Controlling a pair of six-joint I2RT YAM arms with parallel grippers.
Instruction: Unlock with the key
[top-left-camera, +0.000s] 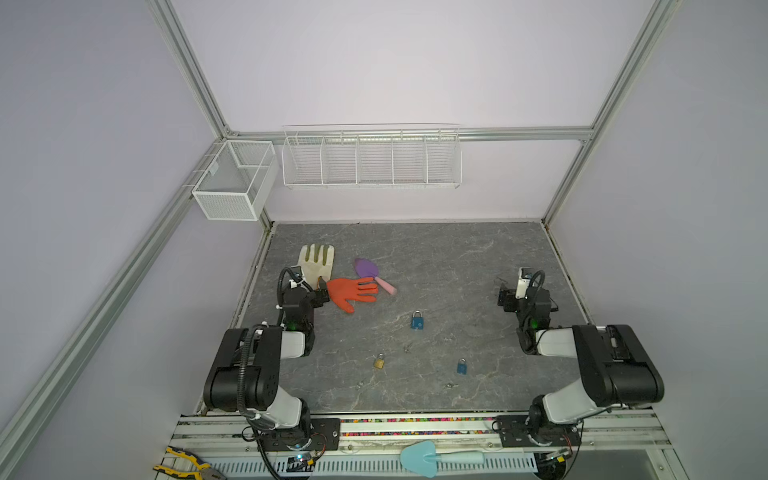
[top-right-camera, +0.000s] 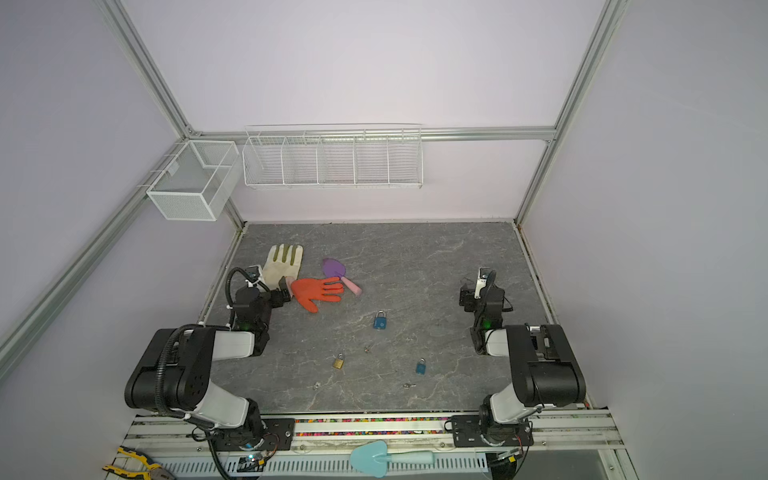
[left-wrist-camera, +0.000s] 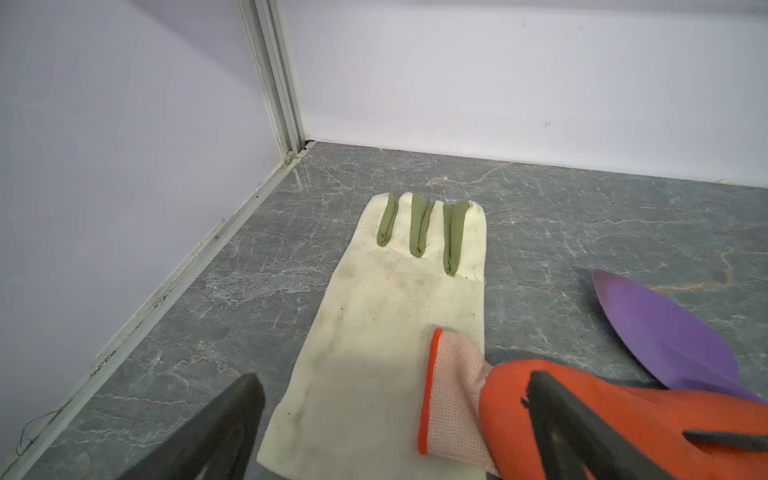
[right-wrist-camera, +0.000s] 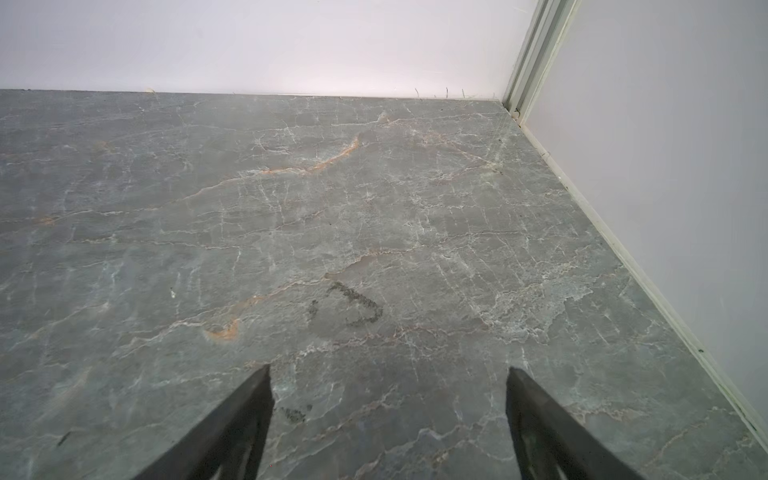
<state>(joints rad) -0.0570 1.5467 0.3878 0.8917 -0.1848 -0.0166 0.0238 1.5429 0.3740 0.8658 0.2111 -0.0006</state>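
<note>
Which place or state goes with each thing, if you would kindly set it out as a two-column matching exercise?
1 cream glove
2 purple trowel
3 brass padlock
4 light-blue trowel

A off the tabletop, at the front
B left of the small blue padlock
C partly under the orange glove's cuff
D pink handle, right of the cream glove

Pairs: 1-C, 2-D, 3-B, 4-A

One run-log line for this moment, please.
left gripper: open, empty, over orange glove | right gripper: open, empty, over table | large blue padlock, brass padlock, small blue padlock, loose key: untouched
</note>
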